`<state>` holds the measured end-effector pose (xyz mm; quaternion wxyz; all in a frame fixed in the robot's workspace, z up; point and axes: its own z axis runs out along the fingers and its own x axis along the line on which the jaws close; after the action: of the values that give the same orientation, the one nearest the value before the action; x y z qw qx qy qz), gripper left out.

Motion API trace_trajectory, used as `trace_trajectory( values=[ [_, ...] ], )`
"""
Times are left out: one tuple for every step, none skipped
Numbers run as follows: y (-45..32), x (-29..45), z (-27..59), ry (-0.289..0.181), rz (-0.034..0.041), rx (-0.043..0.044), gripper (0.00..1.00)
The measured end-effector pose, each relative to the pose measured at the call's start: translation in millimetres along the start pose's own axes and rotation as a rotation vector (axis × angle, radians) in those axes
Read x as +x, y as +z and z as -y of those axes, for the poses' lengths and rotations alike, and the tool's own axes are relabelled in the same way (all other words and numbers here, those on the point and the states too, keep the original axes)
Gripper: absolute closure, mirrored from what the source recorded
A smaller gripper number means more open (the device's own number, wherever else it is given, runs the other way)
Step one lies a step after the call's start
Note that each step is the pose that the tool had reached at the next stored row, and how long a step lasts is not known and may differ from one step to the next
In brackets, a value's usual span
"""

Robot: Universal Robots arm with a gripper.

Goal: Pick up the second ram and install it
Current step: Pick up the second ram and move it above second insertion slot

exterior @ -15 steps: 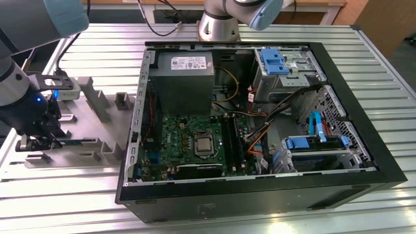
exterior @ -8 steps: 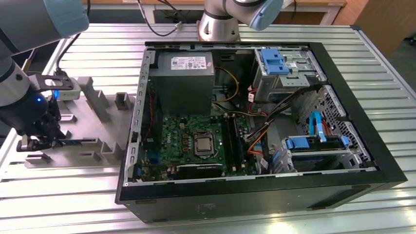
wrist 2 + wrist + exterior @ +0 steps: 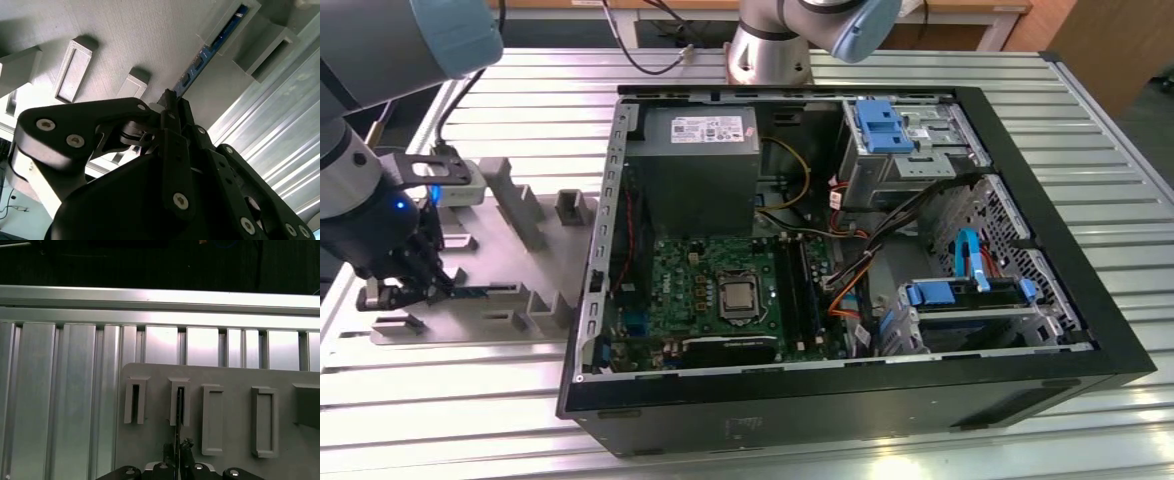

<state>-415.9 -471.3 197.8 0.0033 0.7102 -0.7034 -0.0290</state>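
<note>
The second ram [image 3: 220, 37] is a narrow blue circuit-board stick standing on edge in the slotted posts of a grey holder plate [image 3: 520, 260]. It shows as a blue strip [image 3: 478, 293] in the exterior view and as a thin edge-on line [image 3: 178, 410] in the first wrist view. My gripper [image 3: 408, 290] is low over the plate at the exterior view's left. Its black fingers [image 3: 172, 112] are shut on the near end of the stick, and the gripper [image 3: 178, 447] sits just left of the slot post.
An open computer case [image 3: 1067, 330] lies on the slatted metal table at the exterior view's right. Inside are the green motherboard [image 3: 687, 275], its long black slot rails [image 3: 798, 290], a power supply [image 3: 700, 150], cables and blue drive brackets. Several empty grey slot posts [image 3: 212, 417] stand on the holder plate.
</note>
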Motion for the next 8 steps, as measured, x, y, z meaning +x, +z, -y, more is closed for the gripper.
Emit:
trace_trajectory(
  values=[
    [0.1,0.0,0.0,0.0,0.0,0.0,0.81],
    [0.2,0.0,0.1,0.0,0.0001,0.0001,0.81],
    [0.3,0.0,0.4,0.0,0.0002,0.0003,0.81],
    [0.2,0.0,1.3,0.0,0.0002,0.0002,0.81],
    [0.0,0.0,2.1,0.0,0.0,0.0001,0.81],
    [0.1,0.0,2.4,0.0,0.0001,0.0002,0.81],
    [0.1,0.0,2.4,0.0,0.0001,0.0002,0.81],
    [-0.3,0.0,2.4,0.0,0.0,0.0001,0.81]
  ],
)
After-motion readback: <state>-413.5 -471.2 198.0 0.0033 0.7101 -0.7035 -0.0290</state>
